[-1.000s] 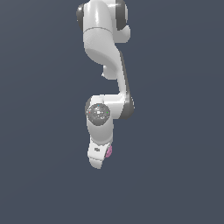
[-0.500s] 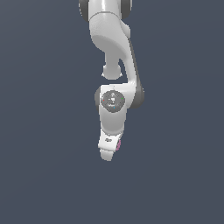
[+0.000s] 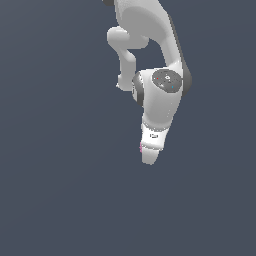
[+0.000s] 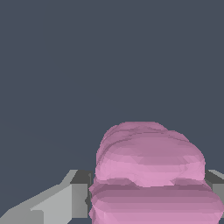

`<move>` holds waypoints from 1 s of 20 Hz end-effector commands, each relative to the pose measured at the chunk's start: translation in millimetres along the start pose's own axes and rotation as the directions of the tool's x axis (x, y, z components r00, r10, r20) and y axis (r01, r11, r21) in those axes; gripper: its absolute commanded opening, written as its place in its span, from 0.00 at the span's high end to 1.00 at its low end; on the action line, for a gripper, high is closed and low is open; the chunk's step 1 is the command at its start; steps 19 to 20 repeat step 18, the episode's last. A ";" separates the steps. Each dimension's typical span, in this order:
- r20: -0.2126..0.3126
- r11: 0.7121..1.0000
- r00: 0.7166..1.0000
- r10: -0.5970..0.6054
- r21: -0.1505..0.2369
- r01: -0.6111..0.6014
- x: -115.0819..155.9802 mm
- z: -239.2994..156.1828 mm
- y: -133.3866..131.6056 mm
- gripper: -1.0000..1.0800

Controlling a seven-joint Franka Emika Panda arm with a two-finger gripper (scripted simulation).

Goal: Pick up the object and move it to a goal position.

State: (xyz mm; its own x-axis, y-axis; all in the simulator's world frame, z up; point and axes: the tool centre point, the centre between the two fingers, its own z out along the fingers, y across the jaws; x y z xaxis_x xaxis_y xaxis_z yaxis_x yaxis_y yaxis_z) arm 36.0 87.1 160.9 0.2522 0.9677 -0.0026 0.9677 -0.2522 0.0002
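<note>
Lumpy, ridged pink ball (image 4: 148, 175) clamped between the gripper (image 4: 148, 192) fingers.

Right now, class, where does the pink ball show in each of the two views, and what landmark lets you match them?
Exterior view: the pink ball is only a sliver at the lower end of the arm, on the exterior view's left edge of the gripper.
Wrist view: the ball fills the foreground between the grey fingers.
Shared landmark: the gripper, closed on the ball.
</note>
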 end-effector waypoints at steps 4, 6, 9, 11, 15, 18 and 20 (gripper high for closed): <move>0.001 1.000 1.000 0.000 0.000 0.000 40.7 -40.7 -34.2 1.00; 0.001 1.000 1.000 0.000 0.000 0.000 54.9 -54.7 -45.4 1.00; 0.000 1.000 1.000 0.000 0.000 0.000 73.9 -73.2 -60.0 1.00; 0.000 1.000 1.000 0.000 0.000 0.000 84.3 -83.4 -67.6 1.00; -0.001 1.000 1.000 0.000 0.000 0.000 97.4 -96.2 -76.7 1.00; -0.002 1.000 1.000 0.000 0.000 0.000 100.2 -99.0 -78.6 1.00; -0.002 1.000 1.000 0.000 0.000 0.000 100.2 -99.0 -78.6 1.00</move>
